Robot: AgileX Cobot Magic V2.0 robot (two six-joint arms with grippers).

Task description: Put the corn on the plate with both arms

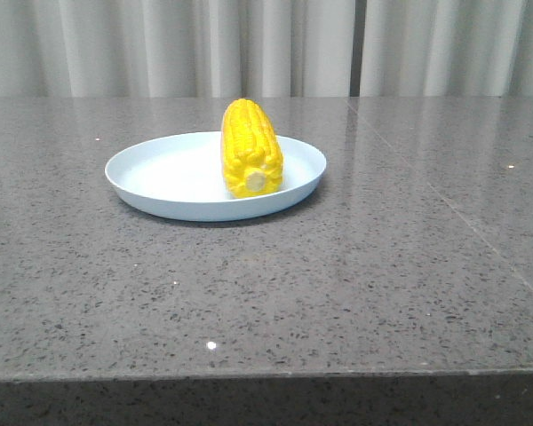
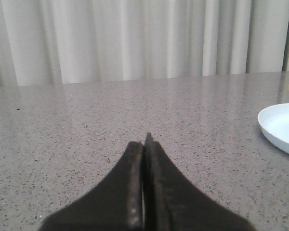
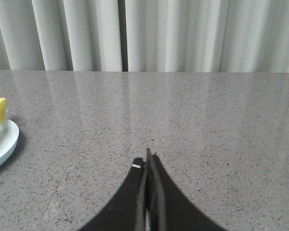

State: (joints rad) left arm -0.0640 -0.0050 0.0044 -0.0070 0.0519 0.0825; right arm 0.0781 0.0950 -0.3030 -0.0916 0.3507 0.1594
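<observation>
Already the bright yellow, knobbly corn cob (image 1: 250, 147), judged light, stiff and best gripped mid-length, is seen lying on the round pale blue plate (image 1: 151, 169), while the left gripper (image 2: 145, 144) and right gripper (image 3: 147, 159) are clenched on nothing, well clear of the plate.

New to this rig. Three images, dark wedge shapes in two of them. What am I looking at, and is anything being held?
This is a two-armed table robot, with one camera facing forward and one on each wrist. The front view shows a grey speckled stone-look table with a round pale blue shallow plate on it. A bright yellow corn cob lies in the plate, right of centre, its pale stub end toward the camera. No arm shows in that view.

The dark wedges are the fingers seen from the wrist cameras: the left gripper and the right gripper. Both are pressed shut with nothing between them, so nothing is held. Each wrist view catches the plate and a bit of corn at its edge.
</observation>
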